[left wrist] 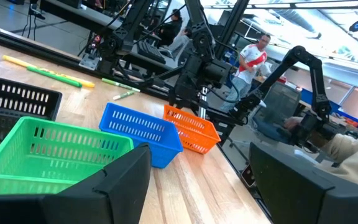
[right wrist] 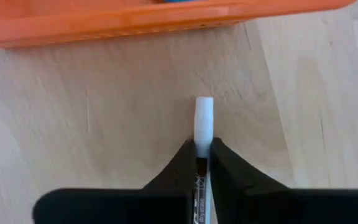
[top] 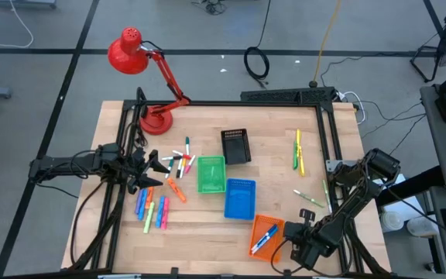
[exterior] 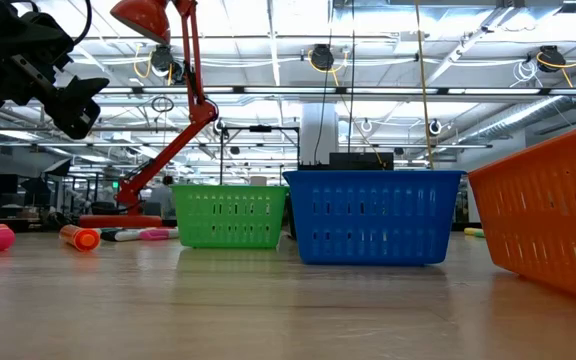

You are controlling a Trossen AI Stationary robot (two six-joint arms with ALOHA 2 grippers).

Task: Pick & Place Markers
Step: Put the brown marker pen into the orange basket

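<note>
Right wrist view: marker (right wrist: 203, 124) pinched near orange basket (right wrist: 135, 25) edge.

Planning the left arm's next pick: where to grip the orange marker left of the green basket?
Mid-barrel of the orange marker, from straight above, left pincer turned across its slant: it lies flat and diagonal, both long sides apparently free.

Grey floor (top: 45, 31) with dark seams surrounds the wooden table (top: 269, 132). Red desk lamp (top: 142, 70) stands at its far-left corner.
</note>
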